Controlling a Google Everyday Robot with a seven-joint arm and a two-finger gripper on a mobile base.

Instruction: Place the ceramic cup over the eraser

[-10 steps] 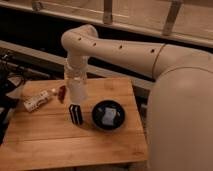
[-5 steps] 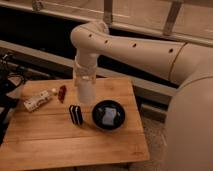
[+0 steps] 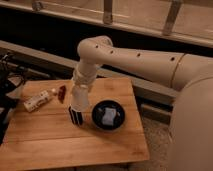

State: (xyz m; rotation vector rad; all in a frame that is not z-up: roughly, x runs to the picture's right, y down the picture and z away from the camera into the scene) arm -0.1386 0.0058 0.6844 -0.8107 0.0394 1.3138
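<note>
The eraser [image 3: 76, 116], a small black block with thin white stripes, stands on the wooden table [image 3: 75, 147] just left of the black bowl. My gripper [image 3: 79, 92] comes down from above on the white arm and is shut on the ceramic cup [image 3: 80, 101], a small white tapered cup. The cup hangs right above the eraser, its lower edge well above the eraser's top. The cup and the wrist hide most of the gripper.
A black bowl [image 3: 108, 115] with a pale item inside stands right of the eraser. A white labelled bottle [image 3: 37, 101] lies at the table's left, with a small dark red item [image 3: 61, 93] beside it. Dark equipment stands off the left edge.
The arm has shifted and swung a little above the eraser, with the cup staying over it. The eraser, bowl and bottle have not moved.
</note>
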